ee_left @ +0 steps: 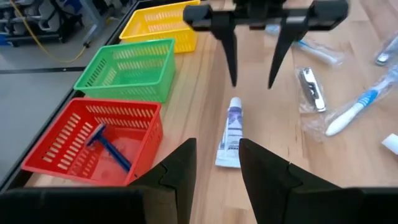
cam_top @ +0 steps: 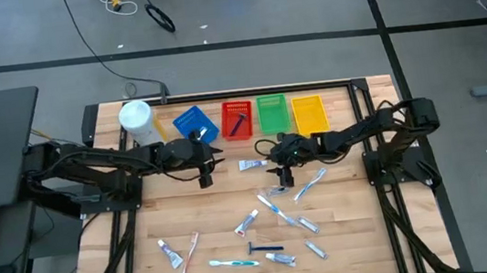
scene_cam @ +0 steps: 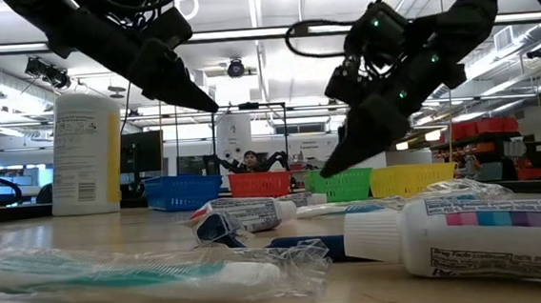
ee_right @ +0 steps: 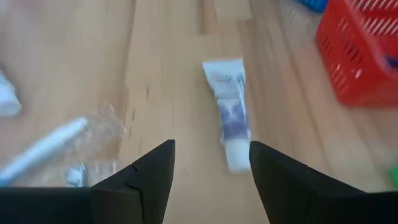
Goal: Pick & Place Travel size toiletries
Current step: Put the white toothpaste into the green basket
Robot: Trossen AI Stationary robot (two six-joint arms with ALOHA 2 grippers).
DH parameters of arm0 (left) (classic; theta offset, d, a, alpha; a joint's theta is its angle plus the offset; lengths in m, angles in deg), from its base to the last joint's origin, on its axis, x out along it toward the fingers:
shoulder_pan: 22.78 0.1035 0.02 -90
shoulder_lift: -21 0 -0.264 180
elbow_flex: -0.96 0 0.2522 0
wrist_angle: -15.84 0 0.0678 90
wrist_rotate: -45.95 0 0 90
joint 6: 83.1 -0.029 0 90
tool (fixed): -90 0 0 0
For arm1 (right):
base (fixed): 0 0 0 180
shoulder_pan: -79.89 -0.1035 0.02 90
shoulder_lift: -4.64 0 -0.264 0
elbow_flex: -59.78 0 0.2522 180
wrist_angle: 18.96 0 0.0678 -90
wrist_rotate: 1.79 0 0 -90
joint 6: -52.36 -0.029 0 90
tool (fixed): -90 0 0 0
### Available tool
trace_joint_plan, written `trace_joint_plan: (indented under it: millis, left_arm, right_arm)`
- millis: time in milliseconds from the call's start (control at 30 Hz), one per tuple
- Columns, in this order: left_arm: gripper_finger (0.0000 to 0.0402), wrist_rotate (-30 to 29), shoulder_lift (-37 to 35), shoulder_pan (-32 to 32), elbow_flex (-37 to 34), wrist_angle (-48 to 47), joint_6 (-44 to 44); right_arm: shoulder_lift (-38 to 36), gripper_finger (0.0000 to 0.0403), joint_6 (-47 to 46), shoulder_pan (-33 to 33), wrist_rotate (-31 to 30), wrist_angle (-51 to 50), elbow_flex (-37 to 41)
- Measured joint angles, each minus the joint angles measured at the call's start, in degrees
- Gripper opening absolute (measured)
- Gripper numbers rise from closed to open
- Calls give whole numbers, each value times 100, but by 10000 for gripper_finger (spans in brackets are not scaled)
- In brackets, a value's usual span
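White toothpaste tube (cam_top: pixel 249 164) lies flat on the wooden table (cam_top: pixel 147 258) just in front of the red basket (cam_top: pixel 236 120), between the left pincer (cam_top: pixel 204 173) and right pincer (cam_top: pixel 276 162), both open and empty.

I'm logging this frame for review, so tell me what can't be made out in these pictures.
- Blue basket: its contents, high view; the left end effector and arm overlap its near edge.
- Toothpaste tube: label print, right wrist view, blurred.
- Wrapped toothbrush: low view, its crinkled wrapper blurs it; its left end is cut off by the picture edge.
- Clipper-like metal item: too small and glary in its wrapper to identify, left wrist view.
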Motion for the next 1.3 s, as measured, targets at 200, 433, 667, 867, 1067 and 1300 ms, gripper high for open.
trace_joint_plan:
  millis: [200,433,667,867,1067,1300]
  left_arm:
    - [128,33,0,43,0,-41,107]
    - [128,36,0,43,2,-46,42]
    - [128,125,0,43,2,-72,45]
    - [128,134,0,43,2,-77,-2]
    - [128,133,2,43,2,-77,2]
    - [128,121,2,43,2,-80,9]
  right_arm:
    - [432,218,-3,5,-283,143,1]
    - [738,218,68,99,-434,494,-1]
    - [890,218,77,245,-249,702,-1]
    - [900,217,204,315,-87,869,-1]
    - [900,192,459,344,-49,895,-1]
    - [900,136,474,413,20,919,-1]
